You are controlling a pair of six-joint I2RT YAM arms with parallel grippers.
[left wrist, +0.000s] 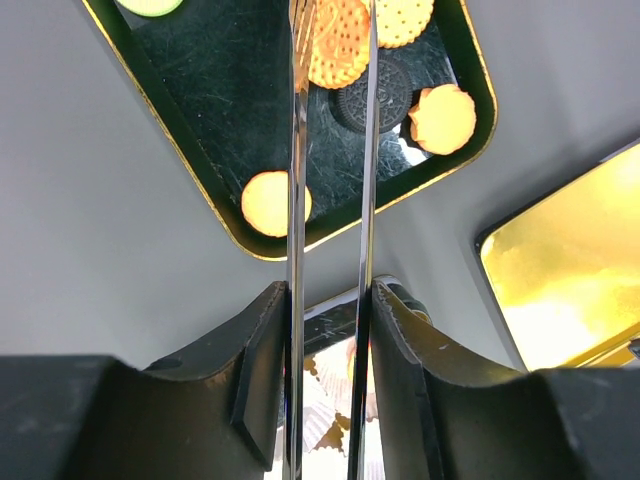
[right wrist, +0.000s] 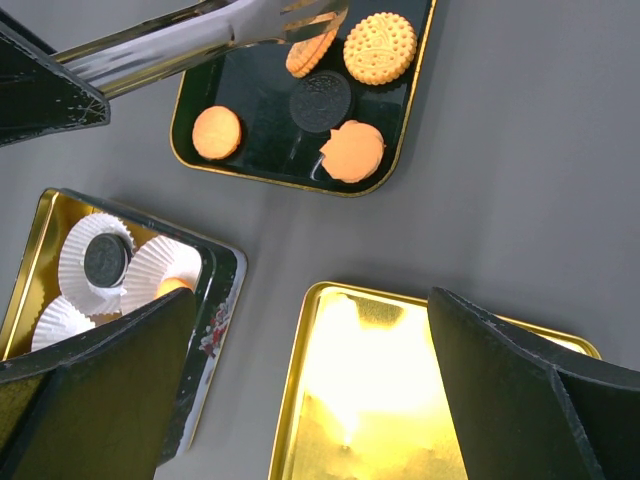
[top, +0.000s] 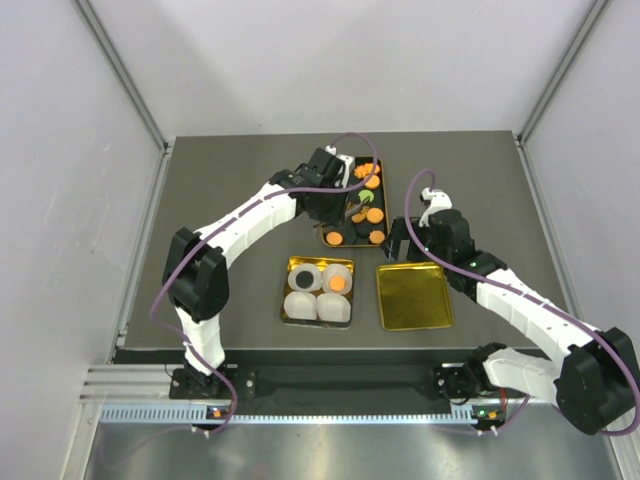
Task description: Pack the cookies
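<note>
Left pincer (left wrist: 328, 300) clamped on metal tongs (left wrist: 298, 150) nipping an orange cookie (left wrist: 338, 40); right pincer (right wrist: 312, 300) spread wide over gold lid (right wrist: 380, 400)

Got a gold tin (top: 283, 290) mid-counter (top: 220, 180) as the anchor. Holds four white liners (top: 298, 305), with a black cookie (top: 303, 279) in the far-left one and an orange cookie (top: 338, 284) in the far-right. Just right of the tin, a gold lid (top: 413, 296) lying flat. Beyond the tin and a touch right, a dark tray (top: 350, 246) of loose cookies (top: 372, 182), mostly orange. Over that tray, the left claw (top: 338, 207) pinching thin tongs (top: 358, 208). Over the lid's far edge, the right claw (top: 402, 250), spread wide.
</note>
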